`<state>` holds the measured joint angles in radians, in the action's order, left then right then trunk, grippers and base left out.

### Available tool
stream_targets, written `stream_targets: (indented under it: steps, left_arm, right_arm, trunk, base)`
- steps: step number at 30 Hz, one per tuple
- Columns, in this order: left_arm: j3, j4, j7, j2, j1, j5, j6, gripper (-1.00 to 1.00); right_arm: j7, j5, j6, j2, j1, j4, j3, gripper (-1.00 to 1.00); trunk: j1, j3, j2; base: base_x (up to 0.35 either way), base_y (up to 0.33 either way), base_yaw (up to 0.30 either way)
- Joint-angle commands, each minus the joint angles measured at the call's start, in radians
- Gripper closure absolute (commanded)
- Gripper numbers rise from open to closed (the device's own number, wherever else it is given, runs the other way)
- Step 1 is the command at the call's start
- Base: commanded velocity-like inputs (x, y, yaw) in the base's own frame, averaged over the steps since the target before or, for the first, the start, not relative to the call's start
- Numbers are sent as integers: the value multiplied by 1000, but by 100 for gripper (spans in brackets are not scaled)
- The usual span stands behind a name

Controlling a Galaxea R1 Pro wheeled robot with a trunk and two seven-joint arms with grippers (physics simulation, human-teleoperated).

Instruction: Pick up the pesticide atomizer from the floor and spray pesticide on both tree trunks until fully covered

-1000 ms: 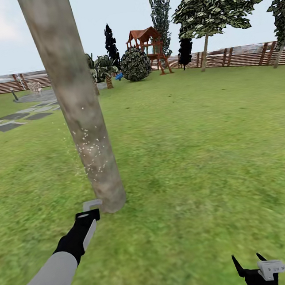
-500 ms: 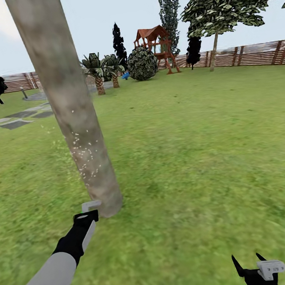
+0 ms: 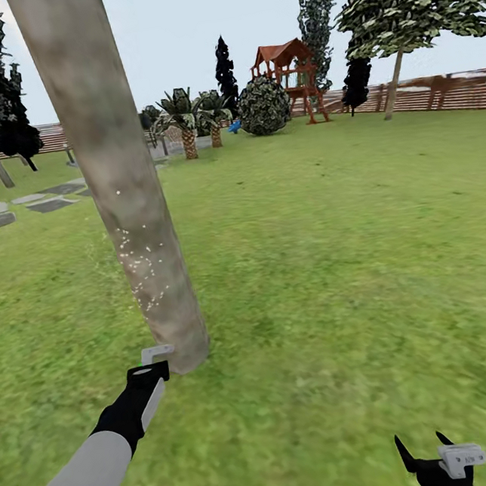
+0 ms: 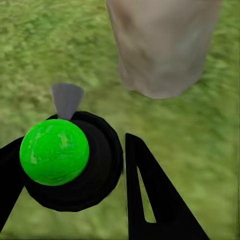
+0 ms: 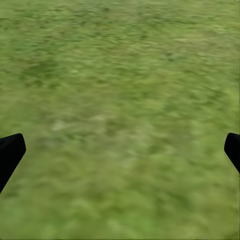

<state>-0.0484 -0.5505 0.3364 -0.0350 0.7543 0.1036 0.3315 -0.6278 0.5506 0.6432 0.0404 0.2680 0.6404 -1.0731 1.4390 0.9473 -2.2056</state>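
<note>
Left gripper clamped the green-topped black pesticide atomizer, nozzle aimed at the mottled grey-brown tree trunk left of centre, white droplets speckling its bark; right gripper hung spread, lower right.

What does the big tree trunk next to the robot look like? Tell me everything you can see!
The tree trunk is a thick, straight column of mottled grey-brown bark with faint greenish patches. It leans a little and rises out of the head view's top, so its leaves are out of sight. Its base stands in the grass. Tiny white specks dot its lower part. The left gripper, holding the sprayer with its green ball, sits low near the base without touching the bark.
</note>
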Motion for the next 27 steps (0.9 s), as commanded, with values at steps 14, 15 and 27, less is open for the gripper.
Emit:
stream_targets:
  steps: [14,15,27]
  left_arm:
    - [9,-2,26,-22,1,11,7,100]
    - [15,-3,30,-22,1,11,7,100]
    - [18,-3,33,-13,1,16,3,100]
  right_arm:
    - [-7,6,4,1,2,1,-8,-100]
    - [-7,6,4,1,2,1,-8,-100]
    - [-7,6,4,1,2,1,-8,-100]
  trunk:
    - [0,1,0]
    - [0,1,0]
    - [0,1,0]
  base:
    - [78,-267,78]
    - [41,-269,274]
    - [47,-269,277]
